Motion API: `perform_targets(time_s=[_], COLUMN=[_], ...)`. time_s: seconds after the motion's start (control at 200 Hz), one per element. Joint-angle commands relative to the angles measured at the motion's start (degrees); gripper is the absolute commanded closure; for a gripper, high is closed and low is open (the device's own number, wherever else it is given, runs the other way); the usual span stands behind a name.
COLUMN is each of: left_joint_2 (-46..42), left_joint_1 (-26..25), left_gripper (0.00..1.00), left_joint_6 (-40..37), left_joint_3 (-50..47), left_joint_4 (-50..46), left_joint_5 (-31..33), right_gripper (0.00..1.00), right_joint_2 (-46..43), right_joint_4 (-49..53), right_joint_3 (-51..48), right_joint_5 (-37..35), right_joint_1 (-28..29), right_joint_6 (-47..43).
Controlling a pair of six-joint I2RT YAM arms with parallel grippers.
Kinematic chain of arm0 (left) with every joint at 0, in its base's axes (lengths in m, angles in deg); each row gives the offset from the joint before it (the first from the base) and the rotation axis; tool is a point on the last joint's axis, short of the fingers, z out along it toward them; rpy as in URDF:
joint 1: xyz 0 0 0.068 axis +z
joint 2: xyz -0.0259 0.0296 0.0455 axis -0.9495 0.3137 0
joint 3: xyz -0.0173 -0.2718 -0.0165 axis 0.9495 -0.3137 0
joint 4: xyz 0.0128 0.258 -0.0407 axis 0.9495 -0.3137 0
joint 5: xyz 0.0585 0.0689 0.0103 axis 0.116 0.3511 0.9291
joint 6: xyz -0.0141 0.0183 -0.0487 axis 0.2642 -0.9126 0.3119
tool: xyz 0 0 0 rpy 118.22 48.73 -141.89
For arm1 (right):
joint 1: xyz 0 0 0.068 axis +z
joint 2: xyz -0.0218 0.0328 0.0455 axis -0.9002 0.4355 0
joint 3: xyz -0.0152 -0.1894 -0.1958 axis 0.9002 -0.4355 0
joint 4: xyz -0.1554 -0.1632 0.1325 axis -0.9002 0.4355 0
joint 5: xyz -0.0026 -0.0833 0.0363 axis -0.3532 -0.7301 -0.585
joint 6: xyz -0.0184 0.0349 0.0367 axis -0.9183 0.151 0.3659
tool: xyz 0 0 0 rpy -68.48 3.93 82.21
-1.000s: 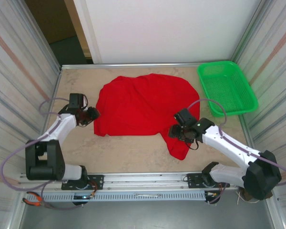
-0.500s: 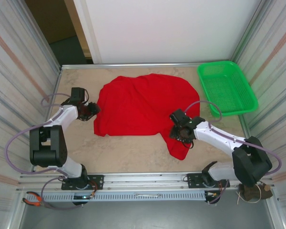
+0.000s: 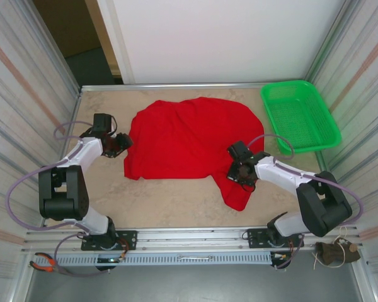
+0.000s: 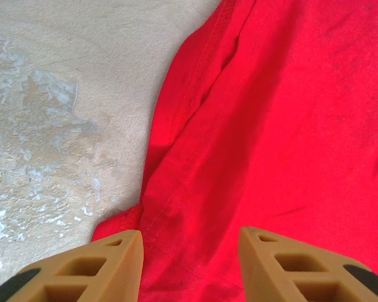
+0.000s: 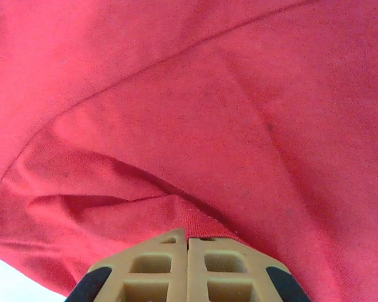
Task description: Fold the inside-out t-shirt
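right jaws pinch the t-shirt (image 3: pixel 189 135); left jaws parted above it.

The bright red inside-out t-shirt (image 3: pixel 189 135) lies unfolded and rumpled at the middle of the table (image 3: pixel 170 202), a broad rounded heap with soft creases, a stitched hem along its 9 o'clock edge and a narrow flap trailing toward 5 o'clock.
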Motion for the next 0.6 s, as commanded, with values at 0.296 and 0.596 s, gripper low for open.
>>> perform_targets(time_s=[0.296,0.596], left_joint_2=[-1.14,-4.62], left_joint_1=[0.17,-5.28], left_gripper=[0.44,0.42], left_joint_6=[1.02,2.84], left_joint_3=[-2.15,-6.97], left_joint_4=[1.27,3.1], left_joint_5=[-2.22,-3.4], right_gripper=[1.0,1.0], right_joint_2=[-27.41,-42.12], right_joint_4=[19.68,33.61], right_joint_3=[5.02,0.51], right_joint_5=[-5.49,-10.87], right_joint_1=[0.38,-5.0], right_joint_6=[2.05,7.52])
